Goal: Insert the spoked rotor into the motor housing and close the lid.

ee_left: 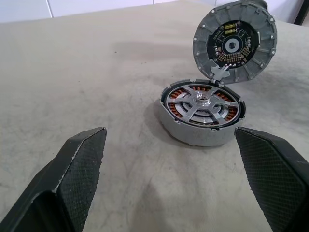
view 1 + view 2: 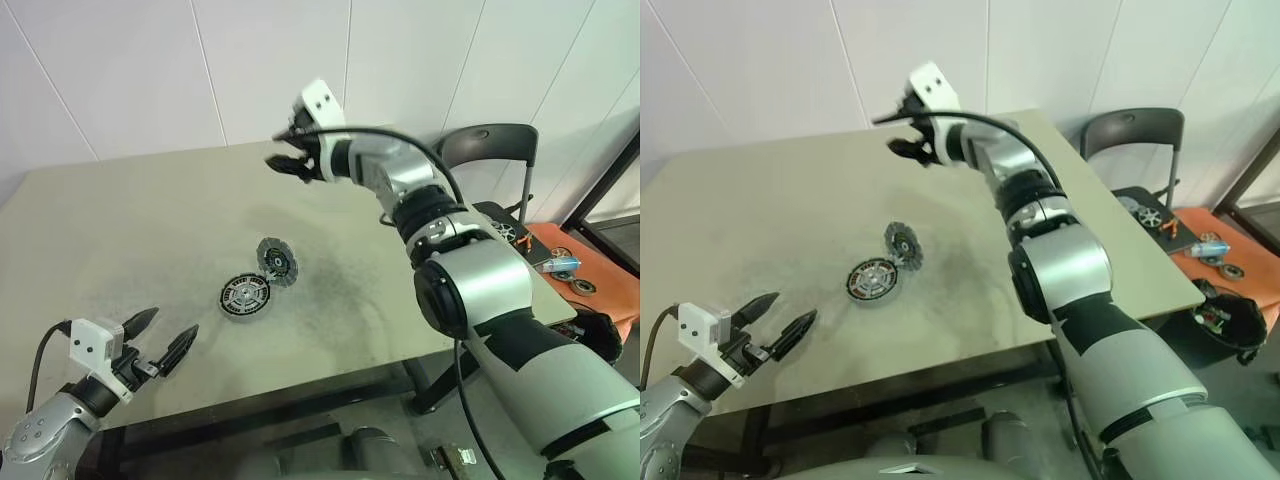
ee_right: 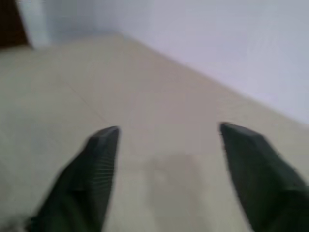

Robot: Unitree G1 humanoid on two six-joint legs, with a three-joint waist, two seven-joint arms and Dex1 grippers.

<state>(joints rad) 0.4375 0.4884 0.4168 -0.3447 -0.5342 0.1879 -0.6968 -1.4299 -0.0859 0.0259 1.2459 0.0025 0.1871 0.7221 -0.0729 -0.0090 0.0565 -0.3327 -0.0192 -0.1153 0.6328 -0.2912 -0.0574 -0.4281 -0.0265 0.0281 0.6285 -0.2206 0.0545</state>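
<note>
Sitting near the middle of the beige table point(image 2: 120, 220), the motor housing point(image 1: 203, 116) lay flat with copper windings showing around its rim. The spoked rotor point(image 1: 202, 102) was already seated inside it, silver spokes and hub facing up. The lid point(image 1: 235, 42) stood up on edge, tilted open behind the housing, joined to it at a small tab on the housing's far rim; its inner face with a dark centre and small coloured marks was turned toward the left wrist camera. So rotor in, lid not closed.

Left gripper point(image 2: 160, 338) hovered low over the near left edge of the table, fingers spread wide, nothing between them. It pointed roughly toward the housing but sat well apart from it, no contact. In the left wrist view both textured black fingers point(image 1: 82, 164) framed the housing from a distance.

Right gripper point(image 2: 290, 150) was raised above the far side of the table, close to the white wall point(image 2: 150, 70), arm stretched out forward. Its fingers stood apart, holding nothing; the right wrist view showed its two fingers point(image 3: 99, 159) with bare table between them, blurred. It was well apart from the housing and lid, beyond them.

Off to the right of the table stood a dark chair point(image 2: 490, 150), and an orange surface point(image 2: 590, 265) with small loose parts, too small to identify.
</note>
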